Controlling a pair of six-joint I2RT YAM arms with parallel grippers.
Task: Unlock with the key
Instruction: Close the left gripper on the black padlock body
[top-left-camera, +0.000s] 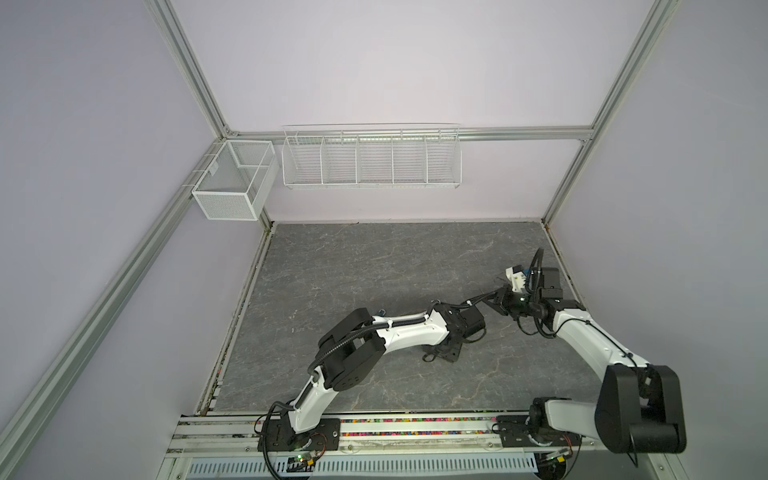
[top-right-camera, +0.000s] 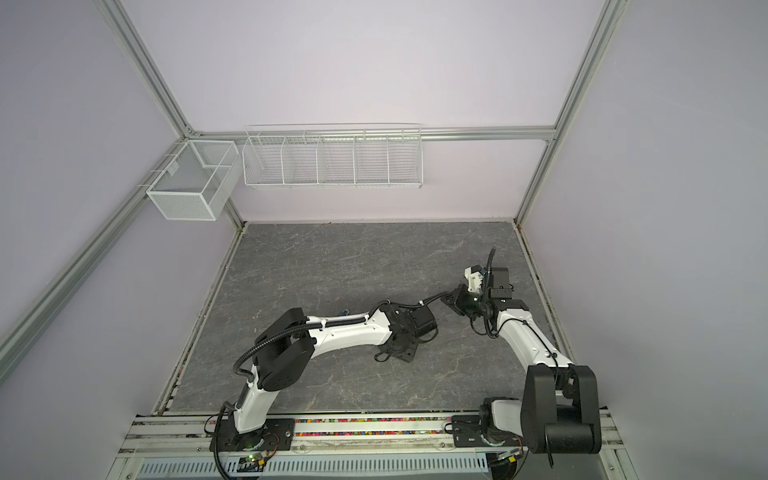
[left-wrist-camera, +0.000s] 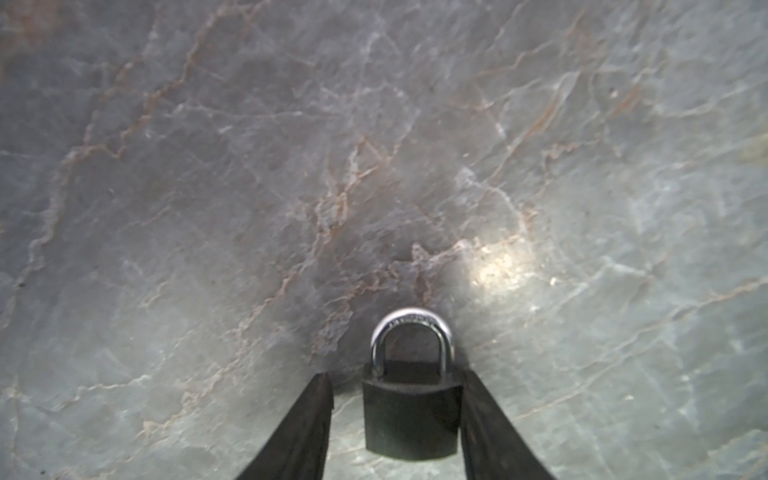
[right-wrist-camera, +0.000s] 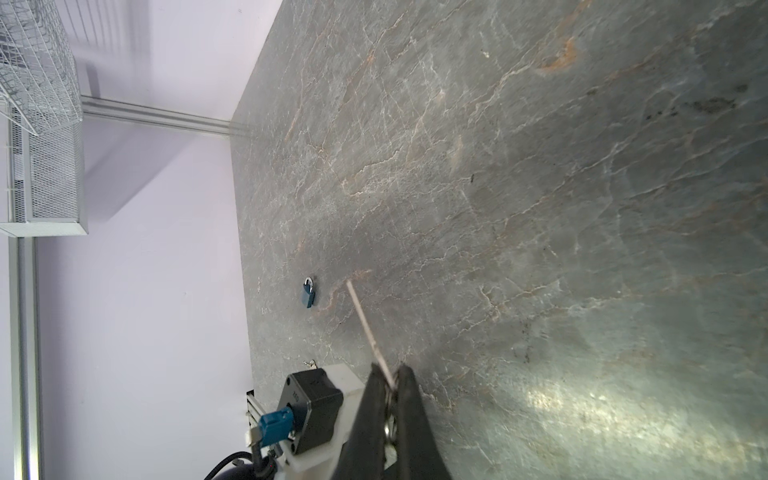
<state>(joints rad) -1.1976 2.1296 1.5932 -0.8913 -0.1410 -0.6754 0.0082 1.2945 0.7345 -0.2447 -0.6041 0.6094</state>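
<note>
Where lilac walls (top-left-camera: 374, 62) enclose the marbled slab (top-left-camera: 374, 257), a wire rack (top-left-camera: 371, 160) hangs above its far edge. On the slab the left gripper (left-wrist-camera: 395, 376) straddles the black padlock (left-wrist-camera: 411, 415), unclamped. Above the slab the right gripper (right-wrist-camera: 390, 368) pinches the key (right-wrist-camera: 365, 320).

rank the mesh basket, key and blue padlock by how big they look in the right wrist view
1. mesh basket
2. key, which looks long partly because it is nearest the camera
3. blue padlock, farther off, so its true size is unsure

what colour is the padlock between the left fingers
The padlock is black, with a silver shackle; left wrist view shows it best.
</note>
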